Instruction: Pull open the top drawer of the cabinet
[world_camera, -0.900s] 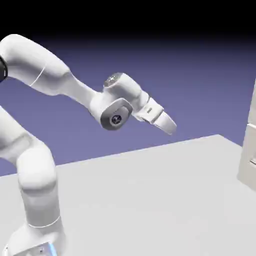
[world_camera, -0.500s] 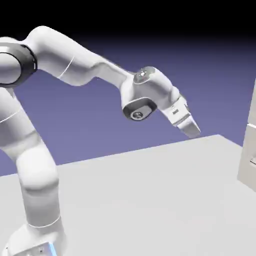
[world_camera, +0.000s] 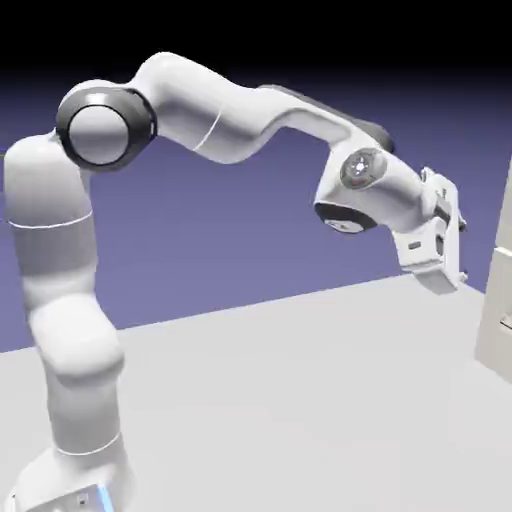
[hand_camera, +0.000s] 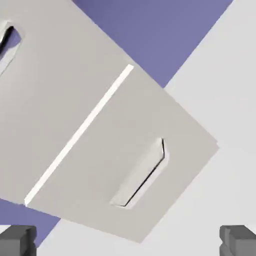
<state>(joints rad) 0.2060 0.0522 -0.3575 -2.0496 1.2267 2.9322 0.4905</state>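
The pale beige cabinet shows only as a strip at the exterior view's right edge. My gripper hangs in the air just left of it, above the table and apart from the cabinet. In the hand view the cabinet front appears rolled. The top drawer fills the upper left, and only the end of its grey handle shows at the left edge. The lower drawer with its own handle lies at the centre. My gripper is open; its fingertips stand wide apart with nothing between them.
The light grey table stretches under the arm and up to the cabinet's foot. A bright edge separates the two drawer fronts; the lower front stands slightly proud. The arm's elbow rises high at the exterior view's left.
The arm has swung to the exterior view's right, carrying the gripper from mid-picture to just short of the cabinet. The hand has turned to point roughly level at the cabinet front. The jaws stay open.
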